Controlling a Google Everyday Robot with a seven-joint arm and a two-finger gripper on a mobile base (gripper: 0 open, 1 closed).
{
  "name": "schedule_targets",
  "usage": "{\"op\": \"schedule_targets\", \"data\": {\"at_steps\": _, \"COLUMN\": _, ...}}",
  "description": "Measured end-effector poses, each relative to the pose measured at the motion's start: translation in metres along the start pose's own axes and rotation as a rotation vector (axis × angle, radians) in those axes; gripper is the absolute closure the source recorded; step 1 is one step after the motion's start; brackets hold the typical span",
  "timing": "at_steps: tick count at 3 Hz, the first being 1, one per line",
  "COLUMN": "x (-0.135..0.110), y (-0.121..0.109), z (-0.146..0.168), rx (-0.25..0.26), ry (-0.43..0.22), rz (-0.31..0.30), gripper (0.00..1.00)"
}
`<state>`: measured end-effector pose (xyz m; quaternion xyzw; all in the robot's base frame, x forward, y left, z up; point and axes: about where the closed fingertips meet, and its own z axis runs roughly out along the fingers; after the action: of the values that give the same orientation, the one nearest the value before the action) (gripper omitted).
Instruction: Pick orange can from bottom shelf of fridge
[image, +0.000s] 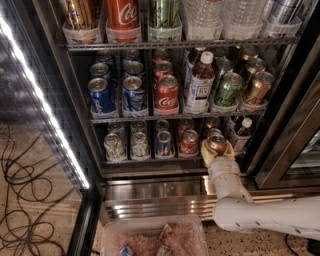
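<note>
The fridge (75, 100) stands open with its dark wire racks of drinks. The bottom shelf (150, 161) carries a row of short cans: two silver-green, a blue one and a red can (189, 141). The orange can (217, 143), copper with a silver top, is at the right end of that row, at the shelf's front rail. My gripper (217, 150) reaches in from the lower right on a cream arm. Its fingers (205, 148) sit on both sides of the orange can and hold it upright.
A small white-capped bottle (242, 130) stands just right of the held can. The rack above holds Pepsi and Coca-Cola cans and a bottle (199, 85). The glass door with its light strip (45, 110) is at the left. A plastic bin (155, 235) lies below the steel sill, and cables (25, 200) lie on the floor.
</note>
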<state>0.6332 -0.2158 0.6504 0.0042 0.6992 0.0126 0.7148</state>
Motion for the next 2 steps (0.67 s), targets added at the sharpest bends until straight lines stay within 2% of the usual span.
{"op": "schedule_targets", "data": {"at_steps": 1, "x": 0.011, "y": 0.011, "z": -0.011, "rx": -0.047, "ry": 0.05, "rz": 0.031, "gripper": 1.0}}
{"op": "schedule_targets", "data": {"at_steps": 2, "x": 0.005, "y": 0.026, "z": -0.018, "rx": -0.103, "ry": 0.052, "rz": 0.055, "gripper": 1.0}}
